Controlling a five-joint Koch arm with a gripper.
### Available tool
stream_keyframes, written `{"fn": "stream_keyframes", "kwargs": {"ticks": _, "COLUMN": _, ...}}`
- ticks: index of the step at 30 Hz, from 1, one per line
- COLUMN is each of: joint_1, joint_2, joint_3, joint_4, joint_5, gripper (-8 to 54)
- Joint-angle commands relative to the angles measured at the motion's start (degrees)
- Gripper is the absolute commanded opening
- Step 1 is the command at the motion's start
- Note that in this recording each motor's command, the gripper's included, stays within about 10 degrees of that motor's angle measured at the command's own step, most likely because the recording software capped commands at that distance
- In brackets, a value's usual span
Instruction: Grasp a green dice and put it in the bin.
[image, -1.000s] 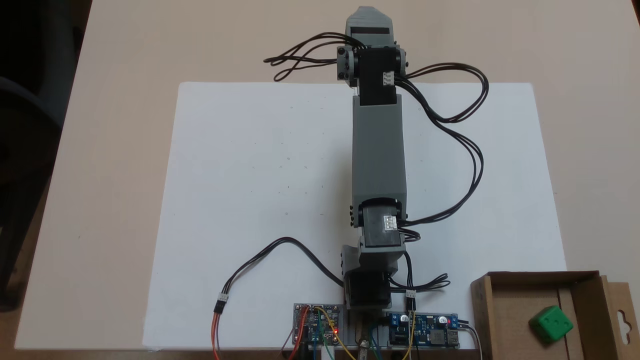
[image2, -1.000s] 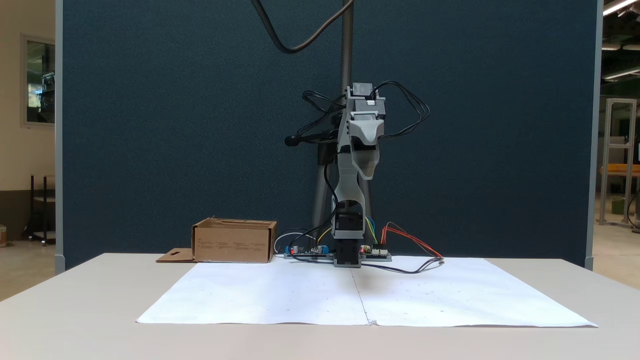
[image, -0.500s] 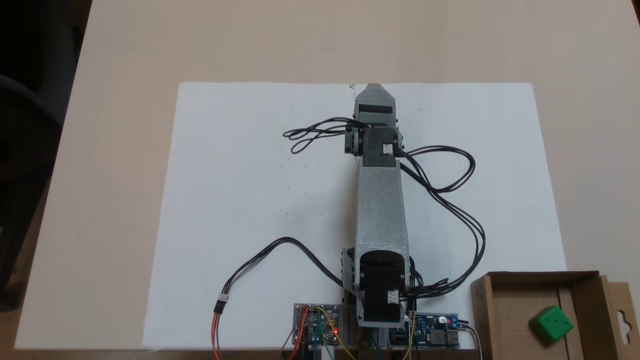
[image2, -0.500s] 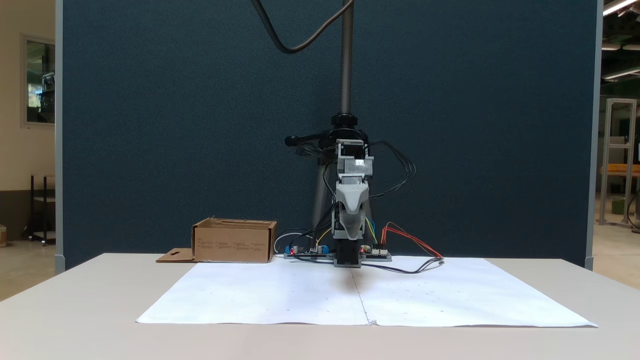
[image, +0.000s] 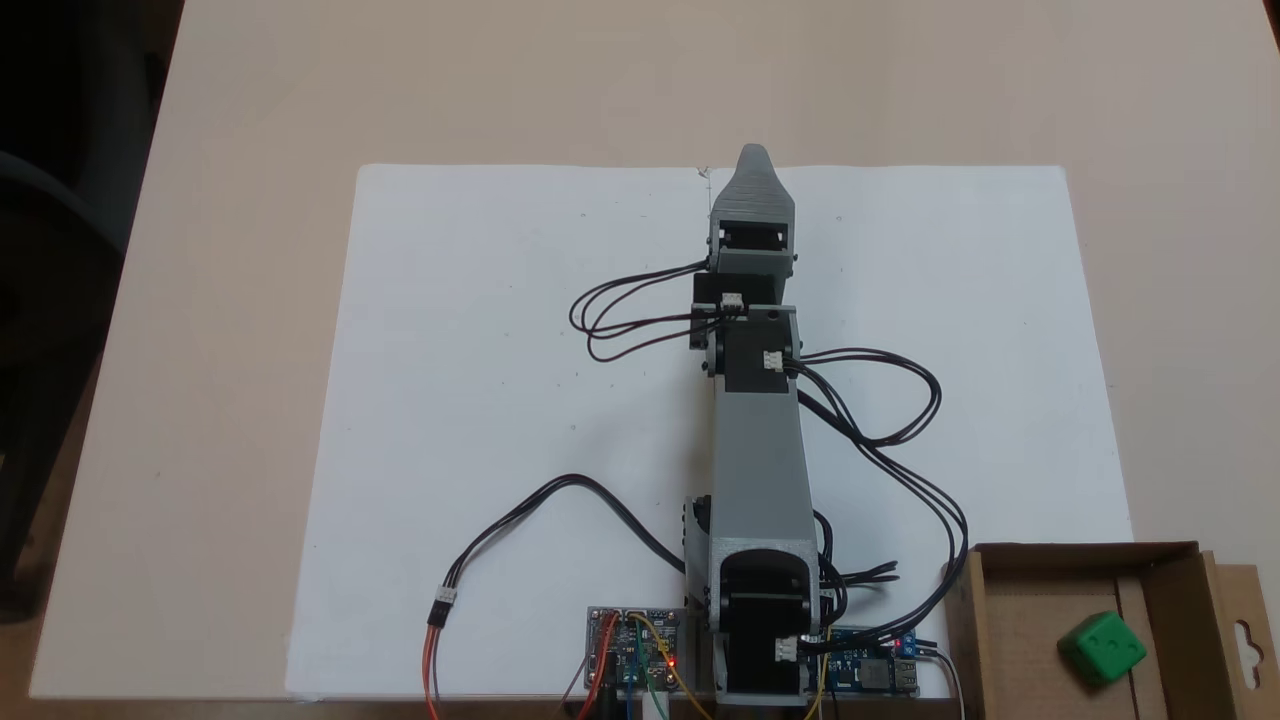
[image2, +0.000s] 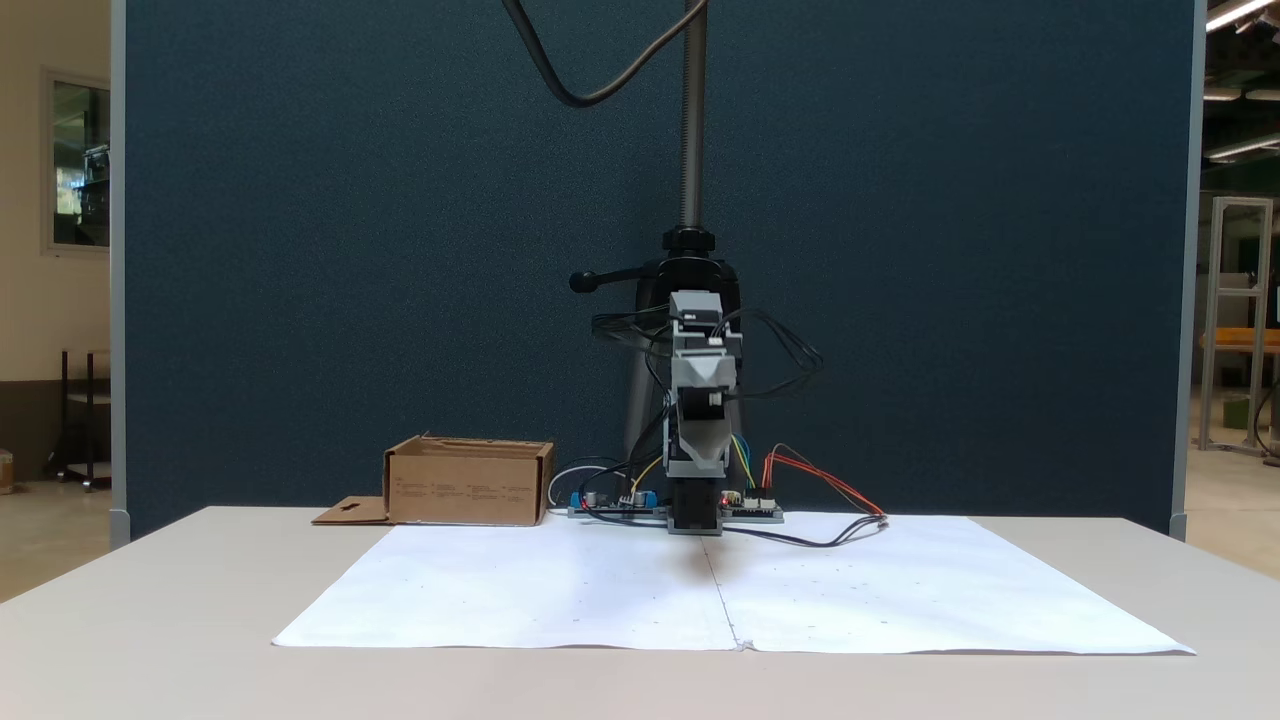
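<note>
The green dice (image: 1102, 648) lies on the floor of the bin (image: 1085, 551), a shallow brown cardboard box at the bottom right of a fixed view. From the front the bin (image2: 468, 487) stands left of the arm's base, and its walls hide the dice. My gripper (image: 752, 157) points away from the base along the paper's middle seam, far from the bin. Seen from the front, the gripper (image2: 705, 455) hangs low above the paper, facing the camera. Its jaws lie one behind the other, so their gap is hidden.
A white paper sheet (image: 500, 350) covers the middle of the beige table (image: 250, 100). Circuit boards (image: 635, 645) and looping black cables (image: 900, 430) sit around the arm's base. A camera stand pole (image2: 690, 120) rises in front of the dark blue partition.
The arm has folded down from a raised, stretched pose. The gripper has dropped much lower and drawn back over the paper's far edge. Dice and bin have not moved.
</note>
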Motion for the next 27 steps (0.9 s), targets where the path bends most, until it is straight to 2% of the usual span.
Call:
{"fn": "stream_keyframes", "kwargs": {"ticks": 1, "joint_1": -0.7, "joint_2": 2.64, "joint_3": -0.18, "joint_4": -9.47, "joint_5": 2.64, "gripper": 44.5}}
{"fn": "stream_keyframes", "kwargs": {"ticks": 21, "joint_1": -1.23, "joint_2": 6.42, "joint_3": 32.08, "joint_4": -40.06, "joint_5": -2.11, "gripper": 44.0}}
{"fn": "stream_keyframes", "kwargs": {"ticks": 27, "joint_1": -2.37, "joint_2": 10.11, "joint_3": 42.19, "joint_4": -48.76, "joint_5": -3.16, "gripper": 43.9}}
